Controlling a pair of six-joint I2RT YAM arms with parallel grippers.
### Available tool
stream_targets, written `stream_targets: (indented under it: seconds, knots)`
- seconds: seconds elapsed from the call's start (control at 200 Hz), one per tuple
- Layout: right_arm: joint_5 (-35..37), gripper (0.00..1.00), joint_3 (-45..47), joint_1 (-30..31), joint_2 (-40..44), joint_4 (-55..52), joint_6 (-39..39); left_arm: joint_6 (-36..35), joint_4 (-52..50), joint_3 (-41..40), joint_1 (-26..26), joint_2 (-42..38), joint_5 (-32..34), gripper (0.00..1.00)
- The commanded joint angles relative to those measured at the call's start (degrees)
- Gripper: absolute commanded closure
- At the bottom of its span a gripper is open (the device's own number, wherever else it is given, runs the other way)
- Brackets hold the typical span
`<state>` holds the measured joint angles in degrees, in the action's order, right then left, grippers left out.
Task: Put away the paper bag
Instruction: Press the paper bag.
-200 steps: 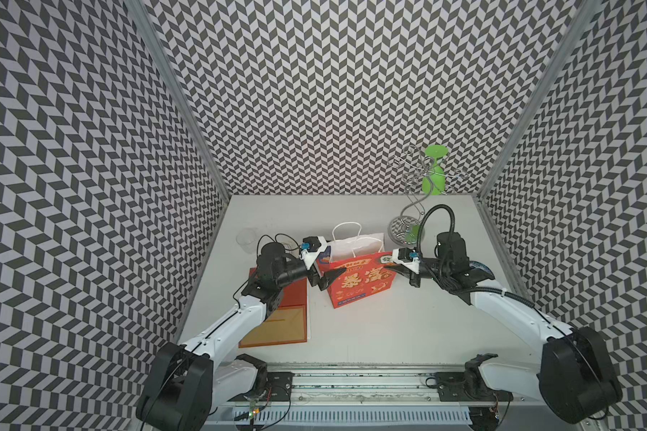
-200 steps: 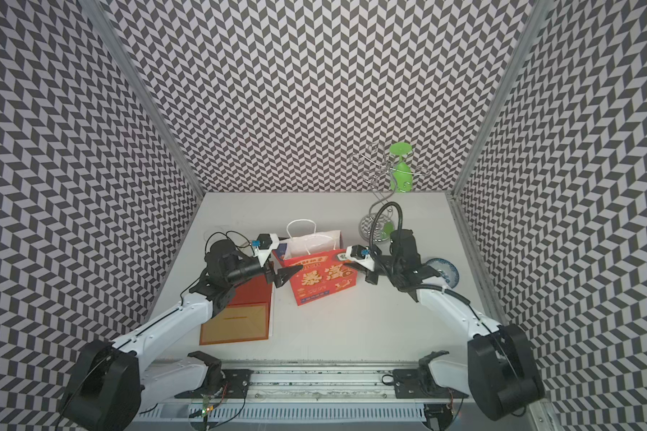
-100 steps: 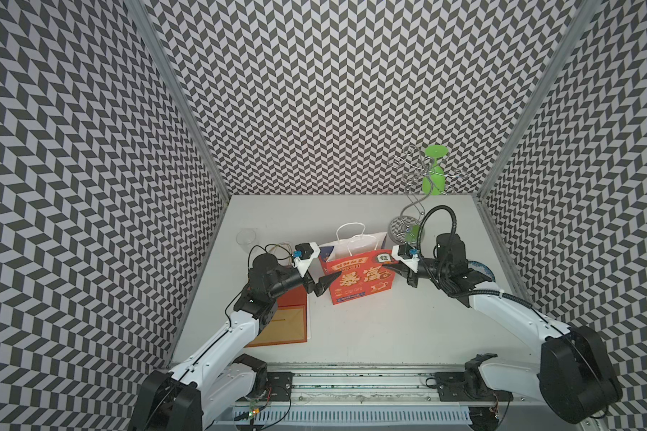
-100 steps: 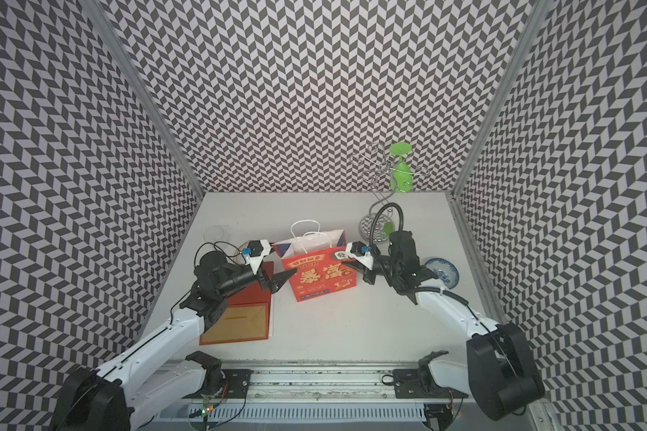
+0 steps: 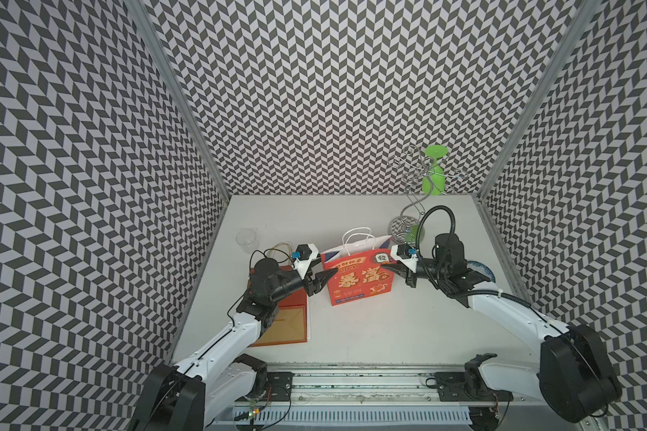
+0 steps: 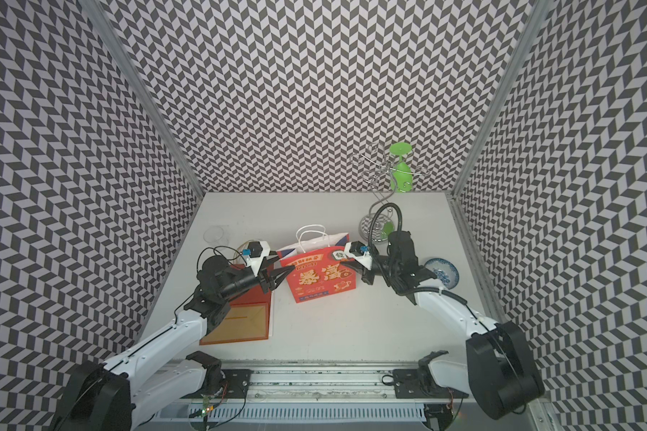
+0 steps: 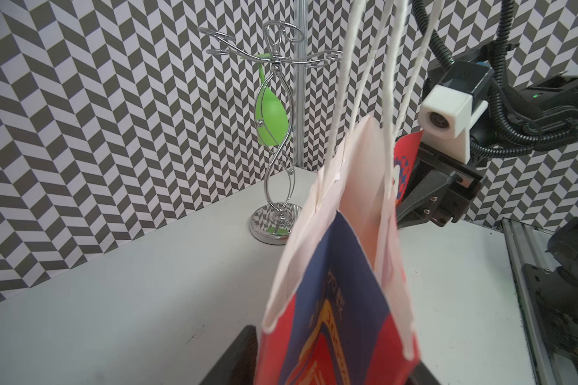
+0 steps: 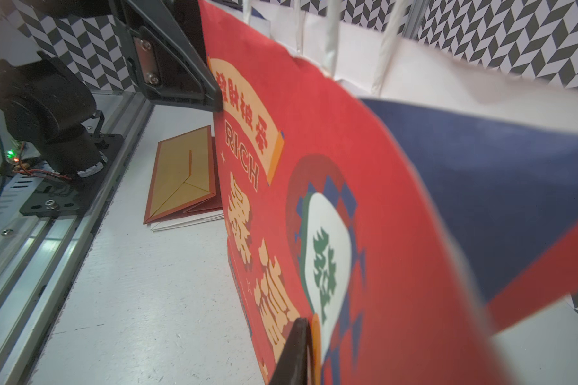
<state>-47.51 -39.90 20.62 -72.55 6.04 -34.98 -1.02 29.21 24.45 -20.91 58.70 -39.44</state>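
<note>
You've open white tabletop [image 5: 370, 336] lower centre; chrome wire stand [image 5: 400, 227] upper right, flat red-and-tan folded bag [image 5: 288, 324] lower left block.

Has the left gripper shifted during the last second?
Yes: the left gripper drew back slightly, toward the flat orange bag near the table's front.

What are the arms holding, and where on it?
Right fingers pinch the red paper bag by its upper side edge; left fingers straddle the opposite edge, grip unclear.

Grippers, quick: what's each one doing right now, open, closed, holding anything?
Left gripper: fingers straddle one edge of the red paper bag; clamped or not, cannot tell.
Right gripper: closed on the bag's opposite edge.
</note>
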Motion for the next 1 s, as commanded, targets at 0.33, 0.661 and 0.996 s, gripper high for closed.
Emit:
stream_targets:
  seconds: [0.33,0.661,0.996]
  knots:
    - [-0.6,0.82,-0.5,0.7,-1.0,2.2,0.7,-1.4,2.7,2.5,-1.2,-0.3,-4.3,0.72]
    - [3.2,0.55,3.2,0.7,7.8,5.9,7.1,-5.7,-2.0,6.5,-0.6,0.8,-10.4,0.98]
    - [5.2,0.48,11.9,0.7,27.0,6.3,14.0,-2.0,-2.3,11.7,2.3,-0.7,-24.5,1.0]
